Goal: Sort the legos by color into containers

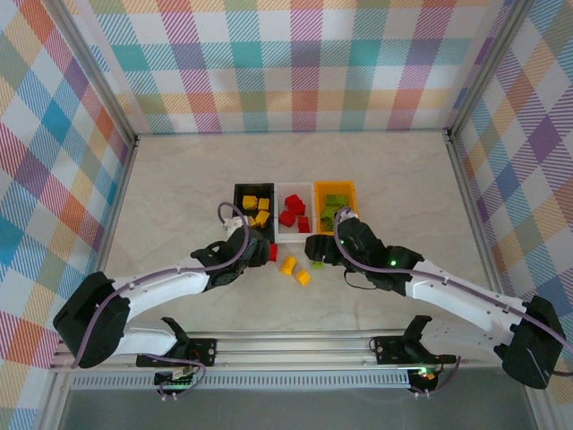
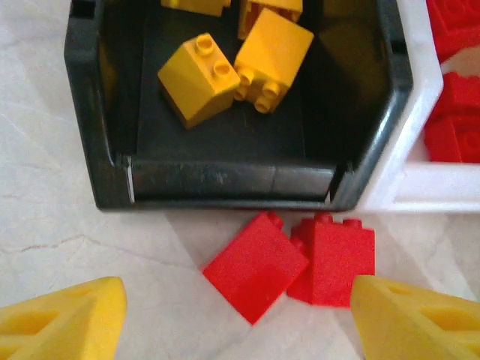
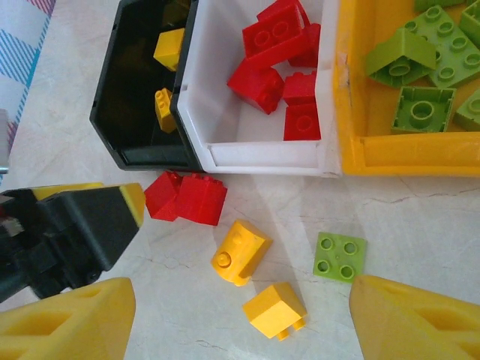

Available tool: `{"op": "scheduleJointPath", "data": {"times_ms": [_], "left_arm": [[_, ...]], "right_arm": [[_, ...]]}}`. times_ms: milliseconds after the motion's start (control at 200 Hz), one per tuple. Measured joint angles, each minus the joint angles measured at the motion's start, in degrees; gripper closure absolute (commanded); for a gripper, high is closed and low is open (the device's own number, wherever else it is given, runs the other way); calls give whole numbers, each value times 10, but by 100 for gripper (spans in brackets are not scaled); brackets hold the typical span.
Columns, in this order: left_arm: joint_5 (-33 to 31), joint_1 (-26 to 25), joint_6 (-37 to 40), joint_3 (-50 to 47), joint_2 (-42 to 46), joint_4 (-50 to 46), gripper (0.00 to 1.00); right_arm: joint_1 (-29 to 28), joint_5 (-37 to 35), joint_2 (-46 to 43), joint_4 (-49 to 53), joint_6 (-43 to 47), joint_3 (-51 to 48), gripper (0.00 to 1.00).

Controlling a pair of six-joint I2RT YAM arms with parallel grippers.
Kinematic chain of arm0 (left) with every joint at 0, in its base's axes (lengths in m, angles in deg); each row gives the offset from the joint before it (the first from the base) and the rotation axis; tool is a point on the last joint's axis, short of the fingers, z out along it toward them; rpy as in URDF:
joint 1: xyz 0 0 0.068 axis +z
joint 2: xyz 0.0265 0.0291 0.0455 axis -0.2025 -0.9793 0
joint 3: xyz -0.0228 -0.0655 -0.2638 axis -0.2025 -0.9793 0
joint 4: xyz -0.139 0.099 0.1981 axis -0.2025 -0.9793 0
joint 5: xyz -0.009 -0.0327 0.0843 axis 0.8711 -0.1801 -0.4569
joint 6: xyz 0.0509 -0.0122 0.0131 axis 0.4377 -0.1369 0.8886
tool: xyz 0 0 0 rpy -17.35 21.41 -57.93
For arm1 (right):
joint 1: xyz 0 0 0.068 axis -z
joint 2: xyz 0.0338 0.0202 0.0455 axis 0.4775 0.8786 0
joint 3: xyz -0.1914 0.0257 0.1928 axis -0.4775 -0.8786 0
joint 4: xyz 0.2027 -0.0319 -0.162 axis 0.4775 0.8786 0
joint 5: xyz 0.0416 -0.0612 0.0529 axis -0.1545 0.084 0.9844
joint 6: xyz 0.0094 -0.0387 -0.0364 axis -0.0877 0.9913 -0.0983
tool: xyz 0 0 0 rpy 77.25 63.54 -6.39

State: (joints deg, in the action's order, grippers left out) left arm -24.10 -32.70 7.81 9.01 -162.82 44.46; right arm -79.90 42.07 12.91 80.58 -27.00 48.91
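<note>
Two red bricks [image 2: 289, 266] lie touching each other on the desk [image 1: 179, 179], just off the near-left corner of the white bin [image 1: 295, 187] and close against the near wall of the black bin [image 2: 225, 184], with a thin strip of desk between. One sits square, its studs aimed at that wall. The other is turned cornerwise.

On the near side of the white bin, two yellow bricks [image 3: 240, 253] lie close together. Both have their long axes running slantwise, and their studs point sideways rather than up. The green plate [image 3: 340, 256] lies flat with its studs up, apart from them. It is near the seam where the white bin meets the orange bin [image 3: 412, 161].

The three bins stand wall to wall in one row — black left of white, orange right of it. They hold yellow pieces [image 1: 256, 208], red pieces [image 1: 292, 211] and green pieces [image 1: 335, 204] in that order.

The left claw [image 2: 240, 322] is spread and holds nothing, with one fingertip to each side of the red bricks, on their near side. The right claw [image 3: 238, 319] is spread wide and also holds nothing. It hangs over the green plate, and the left claw is just beside it.

The loose pieces and both claws crowd the strip in front of the white bin. Beyond that bin and past both ends of the row, bare desk runs free to the checked walls [image 1: 304, 63].
</note>
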Motion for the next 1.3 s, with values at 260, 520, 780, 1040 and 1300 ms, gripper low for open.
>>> {"op": "scheduleJointPath", "data": {"times_ms": [260,520,780,1040,1300], "left_arm": [[-17,10,-21,-11,-47,1,41],[-28,10,-71,-64,9,4,45],[-5,2,-85,-102,184,-110,22],[-4,-6,-61,-33,44,-88,21],[-16,3,-60,-40,-44,-63,43]], "right_arm": [[0,-7,-23,5,-3,-10,24],[0,-11,-49,7,-8,-19,24],[0,-13,-50,9,-8,-23,24],[0,-15,-51,9,-8,-23,24],[0,-20,-80,9,-8,-28,24]]}}
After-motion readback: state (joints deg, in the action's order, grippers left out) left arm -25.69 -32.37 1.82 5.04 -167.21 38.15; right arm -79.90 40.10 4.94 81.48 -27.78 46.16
